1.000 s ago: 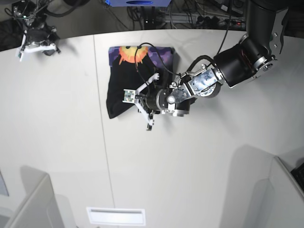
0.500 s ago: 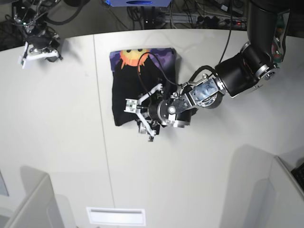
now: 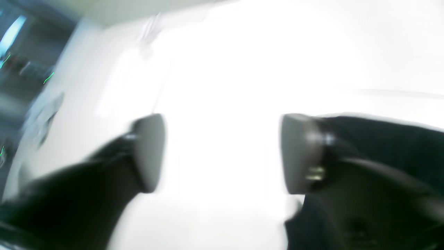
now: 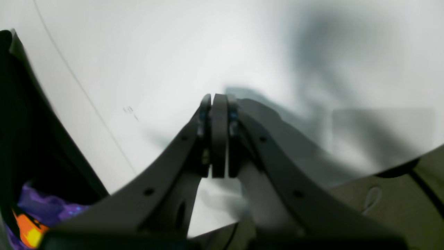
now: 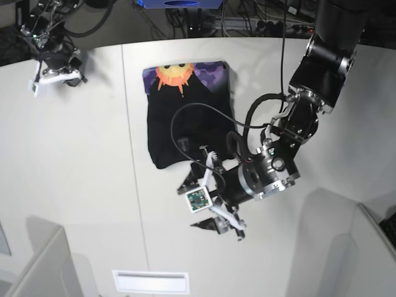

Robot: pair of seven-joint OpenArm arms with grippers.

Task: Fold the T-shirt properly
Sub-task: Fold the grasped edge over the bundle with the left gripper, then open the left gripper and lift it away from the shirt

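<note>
The T-shirt (image 5: 189,117) lies folded into a black rectangle at the back middle of the table, its orange sun and purple print (image 5: 175,75) along the far edge. My left gripper (image 5: 197,207) hovers just in front of the shirt's near edge. In the left wrist view it (image 3: 222,152) is open with only white table between the fingers (image 3: 149,152). My right gripper (image 5: 52,75) is at the far left corner, away from the shirt. In its own view it (image 4: 218,139) is shut on nothing, and the shirt's print (image 4: 31,215) shows at the lower left.
The white table (image 5: 80,185) has a seam (image 5: 133,154) running front to back just left of the shirt. Grey partitions (image 5: 37,266) stand at the front corners. A black cable (image 5: 185,111) from the left arm loops over the shirt.
My left gripper opened, let go of the shirt and pulled back toward the table's front. The shirt now lies flatter and squarer. The right gripper stayed shut at the far left.
</note>
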